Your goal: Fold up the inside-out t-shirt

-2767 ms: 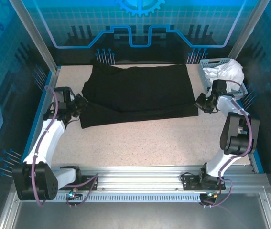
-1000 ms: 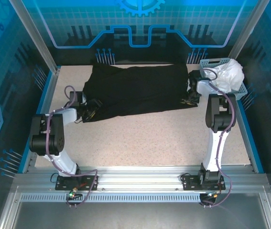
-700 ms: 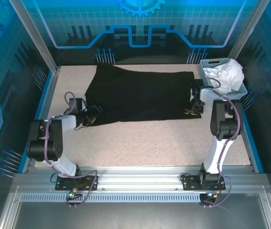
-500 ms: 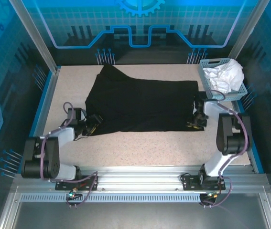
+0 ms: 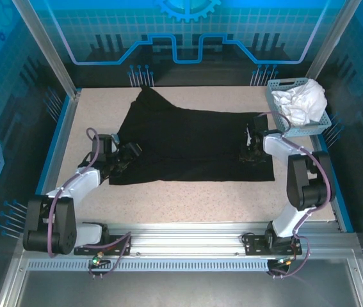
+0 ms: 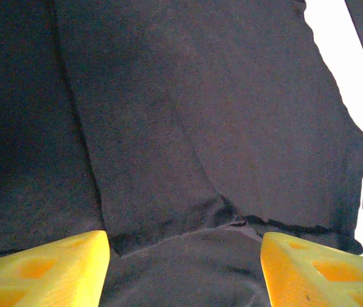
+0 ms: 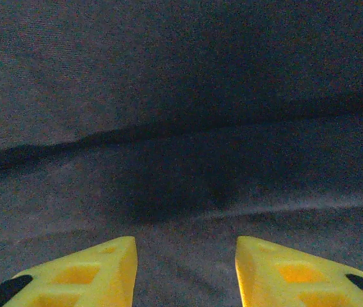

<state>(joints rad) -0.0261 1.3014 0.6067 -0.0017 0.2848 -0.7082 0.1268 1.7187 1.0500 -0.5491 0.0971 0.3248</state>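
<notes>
While the black t-shirt lies spread across the middle of the tabletop, the left hand sits at its left edge, fingers apart, gripping nothing. The right hand rests on its right edge, likewise released, cloth beneath its parted fingers.

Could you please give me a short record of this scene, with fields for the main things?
shirt: black shirt, spread on the table
left pincer: open, low over the shirt's left edge
right pincer: open, low over the shirt's right side
basket: far right corner, holds white cloth
</notes>
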